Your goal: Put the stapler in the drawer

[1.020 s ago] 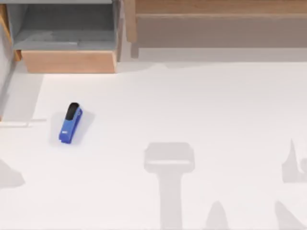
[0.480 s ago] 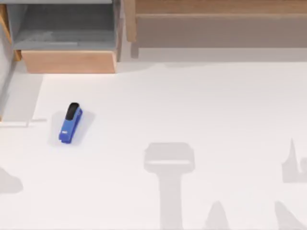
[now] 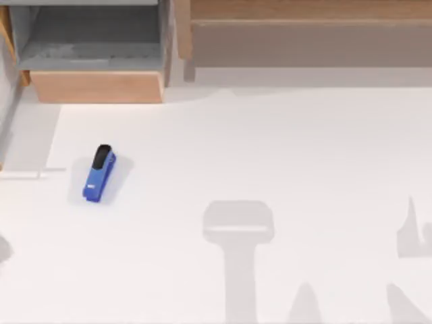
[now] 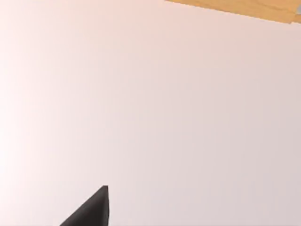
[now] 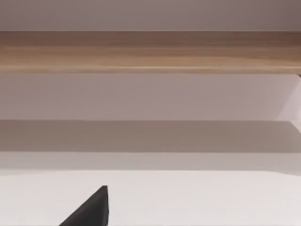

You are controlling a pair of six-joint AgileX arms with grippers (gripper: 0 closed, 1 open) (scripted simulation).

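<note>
Here the stapler (image 3: pixel 100 173) lies flat on the white table (image 3: pixel 270 155) toward its left side, black end pointing to the far edge, well short of the drawer (image 3: pixel 94 54). The drawer stands pulled open at the far left corner, its grey inside showing behind the light-wood front panel. One dark fingertip (image 4: pixel 91 210) of the left gripper juts over bare table and one fingertip (image 5: pixel 91 210) of the right gripper faces a wooden shelf (image 5: pixel 150 52); whether either claw is apart or together cannot be told.

The small oblong blue stapler (image 3: pixel 99 174) lies on the white counter (image 3: pixel 270 155) at its left, near of the open light-wood-fronted drawer (image 3: pixel 96 86) at the far left.
</note>
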